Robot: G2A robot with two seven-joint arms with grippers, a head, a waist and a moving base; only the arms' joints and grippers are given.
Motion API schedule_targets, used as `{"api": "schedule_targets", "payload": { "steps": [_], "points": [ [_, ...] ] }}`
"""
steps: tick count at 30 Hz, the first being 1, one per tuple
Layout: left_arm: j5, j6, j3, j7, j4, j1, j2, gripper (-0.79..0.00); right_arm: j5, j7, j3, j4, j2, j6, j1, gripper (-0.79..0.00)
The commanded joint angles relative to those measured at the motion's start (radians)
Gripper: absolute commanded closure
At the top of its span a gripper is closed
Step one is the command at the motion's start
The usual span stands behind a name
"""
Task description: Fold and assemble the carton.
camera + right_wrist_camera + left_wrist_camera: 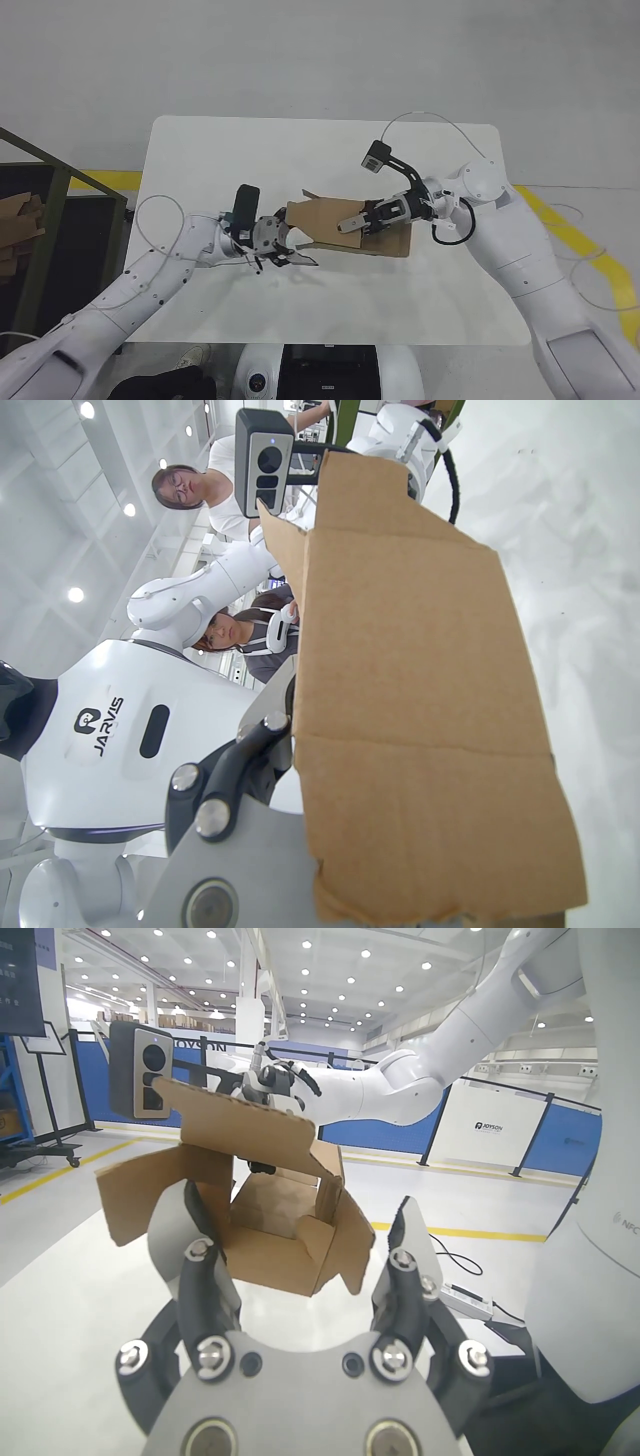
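A brown cardboard carton (345,228) is held up in the air above the middle of the white table (420,300). Its open end (280,1223) faces my left gripper, with the flaps spread outward. My left gripper (300,248) (295,1233) is open just in front of that end, and one finger (172,1223) overlaps a side flap (135,1198). From the other side, my right gripper (352,222) is shut on the carton's top panel (415,680). One finger (270,710) lies against the panel's edge. The other is hidden behind the cardboard.
A dark green rack (40,190) holding flat cardboard stands off the table's left side. Yellow tape (560,235) marks the floor on the right. Bare table lies in front of and behind the carton.
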Motion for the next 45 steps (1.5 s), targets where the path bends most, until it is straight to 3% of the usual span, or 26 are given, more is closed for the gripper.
{"api": "schedule_targets", "payload": {
  "steps": [1, 11, 19, 33, 45],
  "points": [
    [0.0, -0.001, 0.0, -0.001, 0.002, 0.0, 0.0, -0.65, 0.0, 0.0, 0.001, -0.001, 0.0, -0.001, 0.0, 0.0],
    [-0.014, -0.006, -0.004, -0.006, 0.014, 0.008, -0.001, -0.613, 0.003, 0.001, 0.007, -0.01, 0.001, -0.003, -0.005, 0.0],
    [-0.044, -0.016, -0.012, -0.016, 0.013, 0.021, 0.003, -0.459, 0.004, 0.004, 0.008, -0.016, 0.002, -0.001, -0.006, 0.0],
    [-0.104, -0.016, 0.003, -0.016, 0.008, 0.02, 0.014, -0.366, 0.001, 0.003, 0.014, -0.023, 0.004, 0.001, -0.009, 0.0],
    [-0.165, -0.016, 0.038, -0.016, 0.011, 0.005, 0.028, -0.339, 0.005, 0.009, 0.018, -0.033, 0.005, 0.002, -0.01, 0.0]
  ]
}}
